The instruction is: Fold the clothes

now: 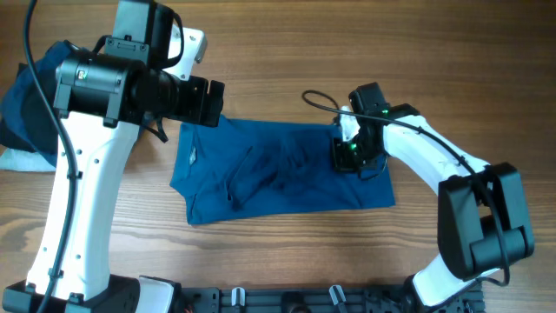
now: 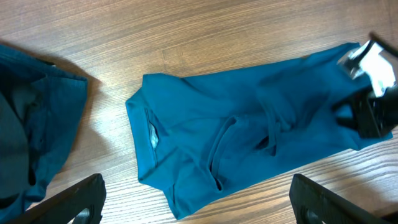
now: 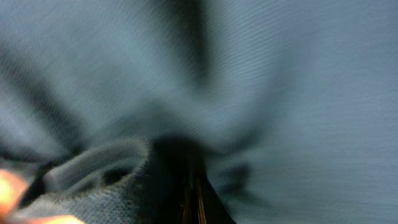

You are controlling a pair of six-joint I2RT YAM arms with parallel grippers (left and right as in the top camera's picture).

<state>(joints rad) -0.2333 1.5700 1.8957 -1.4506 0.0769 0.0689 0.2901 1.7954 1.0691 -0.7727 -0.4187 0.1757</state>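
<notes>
The mid-blue shirt lies folded into a long strip across the middle of the table, collar end to the left. In the left wrist view the shirt shows its neck opening at the left, with wrinkles down the middle. My left gripper hangs above the shirt's far-left corner, and its fingers are wide open and empty. My right gripper is pressed down on the shirt's right part. In the right wrist view its jaws are shut on a pinch of blue fabric, which fills the frame.
A pile of darker blue clothes lies at the table's far-left edge, also in the left wrist view. Something white lies beside it. Bare wood table surrounds the shirt.
</notes>
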